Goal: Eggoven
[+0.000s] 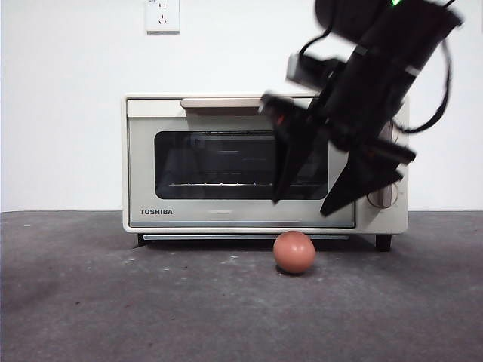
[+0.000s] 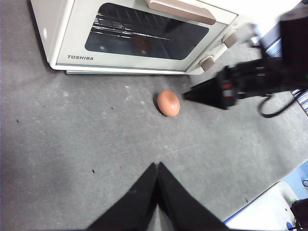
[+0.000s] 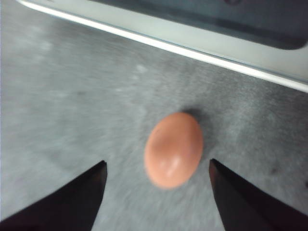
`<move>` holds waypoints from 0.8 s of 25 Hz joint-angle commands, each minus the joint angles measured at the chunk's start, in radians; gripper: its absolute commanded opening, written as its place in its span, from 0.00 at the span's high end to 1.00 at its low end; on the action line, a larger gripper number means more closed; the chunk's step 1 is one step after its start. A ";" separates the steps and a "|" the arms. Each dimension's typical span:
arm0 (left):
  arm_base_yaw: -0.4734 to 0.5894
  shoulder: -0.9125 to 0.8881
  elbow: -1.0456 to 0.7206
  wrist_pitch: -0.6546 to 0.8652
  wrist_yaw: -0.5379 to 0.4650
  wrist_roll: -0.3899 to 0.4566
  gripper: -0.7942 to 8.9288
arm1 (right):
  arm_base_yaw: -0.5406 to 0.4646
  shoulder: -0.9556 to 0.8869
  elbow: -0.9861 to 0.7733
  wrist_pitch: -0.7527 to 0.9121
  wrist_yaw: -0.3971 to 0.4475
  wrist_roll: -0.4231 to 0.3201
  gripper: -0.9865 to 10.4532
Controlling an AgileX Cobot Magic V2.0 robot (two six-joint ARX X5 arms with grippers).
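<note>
A white wall (image 1: 68, 113) with a socket plate (image 1: 162, 15) backs a dark grey, speckled table (image 1: 151, 302). Against the wall stands a cream toaster oven (image 1: 151, 219) marked TOSHIBA, its door closed, a dark glass window (image 1: 211, 162) showing a wire rack inside, a handle (image 1: 219, 102) along the door's top and two knobs on its right side – one knob (image 1: 386, 197) shows beneath the arm, the other is largely covered.

The egg (image 1: 293, 252), reddish-brown and smooth, lies on the table just in front of the oven's lower edge, right of centre, touching nothing but the surface.

The right gripper (image 1: 332, 196) comes in from the upper right, dark and bulky, blocking the right part of the window and the control panel. Its jaws are spread wide, the tips above the egg and clear of it; its wrist view has the egg lying between the two tips, untouched.

The left gripper (image 2: 157, 167) hangs over bare table on the near side, well apart from the egg – jaws pressed together, holding nothing.
</note>
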 commanded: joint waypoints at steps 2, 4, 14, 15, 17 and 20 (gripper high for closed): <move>-0.005 0.005 0.018 0.012 0.005 0.006 0.91 | 0.019 0.103 0.063 0.011 0.037 0.010 0.61; -0.005 0.005 0.018 0.012 0.005 0.006 0.91 | 0.027 0.153 0.093 0.009 0.056 0.010 0.61; -0.005 0.005 0.018 0.013 0.005 0.006 0.91 | 0.048 0.237 0.112 0.006 0.100 0.010 0.64; -0.005 0.005 0.018 0.014 0.005 0.006 0.91 | 0.048 0.236 0.112 -0.005 0.100 0.010 0.67; -0.005 0.005 0.018 0.016 0.005 0.006 0.91 | 0.050 0.239 0.112 -0.028 0.099 0.010 0.72; -0.005 0.005 0.018 0.016 0.005 0.006 0.91 | 0.055 0.243 0.112 -0.031 0.101 0.010 0.78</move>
